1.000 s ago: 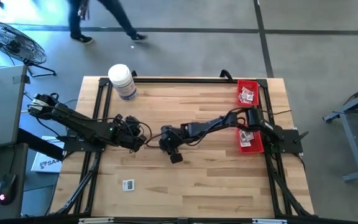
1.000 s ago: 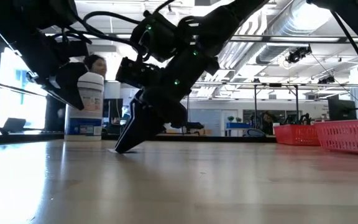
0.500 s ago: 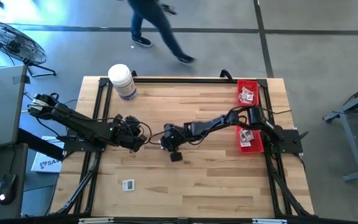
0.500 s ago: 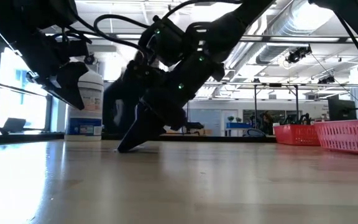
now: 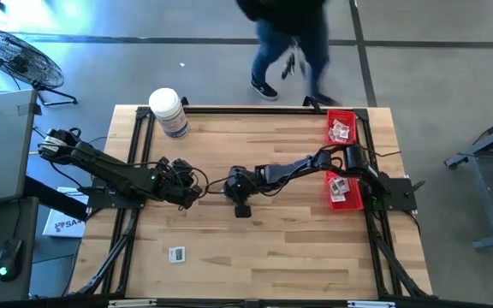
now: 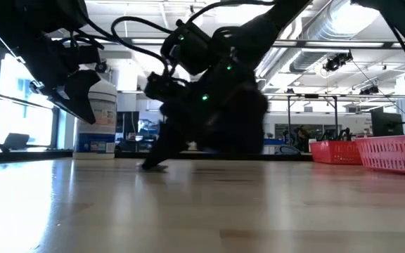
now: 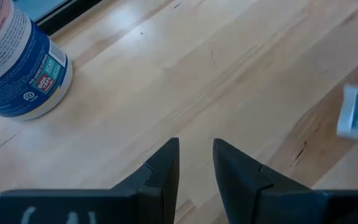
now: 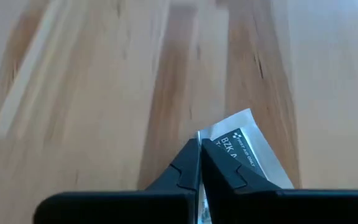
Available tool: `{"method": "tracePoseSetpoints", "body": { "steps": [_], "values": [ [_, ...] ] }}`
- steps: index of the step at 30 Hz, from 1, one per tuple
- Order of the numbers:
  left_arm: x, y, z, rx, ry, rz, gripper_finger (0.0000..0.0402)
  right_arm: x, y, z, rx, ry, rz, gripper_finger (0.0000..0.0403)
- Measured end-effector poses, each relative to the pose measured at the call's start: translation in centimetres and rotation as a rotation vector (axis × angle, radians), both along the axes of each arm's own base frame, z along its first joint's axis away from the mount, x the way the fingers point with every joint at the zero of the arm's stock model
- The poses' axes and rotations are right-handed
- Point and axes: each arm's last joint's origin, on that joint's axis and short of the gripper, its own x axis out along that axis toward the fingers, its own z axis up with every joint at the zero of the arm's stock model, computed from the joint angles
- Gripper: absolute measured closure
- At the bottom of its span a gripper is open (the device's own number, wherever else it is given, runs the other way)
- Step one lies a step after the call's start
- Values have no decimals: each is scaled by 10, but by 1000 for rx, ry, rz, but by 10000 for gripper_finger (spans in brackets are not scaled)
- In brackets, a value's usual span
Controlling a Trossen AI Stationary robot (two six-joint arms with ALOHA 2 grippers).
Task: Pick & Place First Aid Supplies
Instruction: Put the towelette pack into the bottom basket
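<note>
counter (image 5: 264, 248): we see pale, honey-toned wood in long plank strips with darker grain streaks, framed by black rails.
right tool (image 8: 200, 163): we see matte black fingers.
packet (image 8: 248, 148): we see white with dark printed lettering.
left tool (image 7: 194, 163): we see the same matte black.
second packet (image 5: 176, 254): we see white with a dark patch of print.
jar (image 5: 169, 112): we see a white lid and body, with a blue label bearing teal and white marks.
bins (image 5: 343, 160): we see bright red mesh, holding white packets with reddish print.
</note>
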Motion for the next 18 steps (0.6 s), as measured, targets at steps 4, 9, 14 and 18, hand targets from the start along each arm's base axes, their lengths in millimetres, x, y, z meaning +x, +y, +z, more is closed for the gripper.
{"method": "tracePoseSetpoints", "body": {
  "steps": [4,9,14,18],
  "values": [
    [0,0,0,-2,-4,3,305,-10,0,31,43,13,-30,401],
    [0,0,0,-7,-6,3,305,-37,0,84,65,78,-106,402],
    [2,-1,0,-15,-22,2,305,-78,4,123,14,223,-282,402],
    [2,-1,0,-32,-23,-3,305,-115,11,146,-78,354,-441,402]
  ]
}}
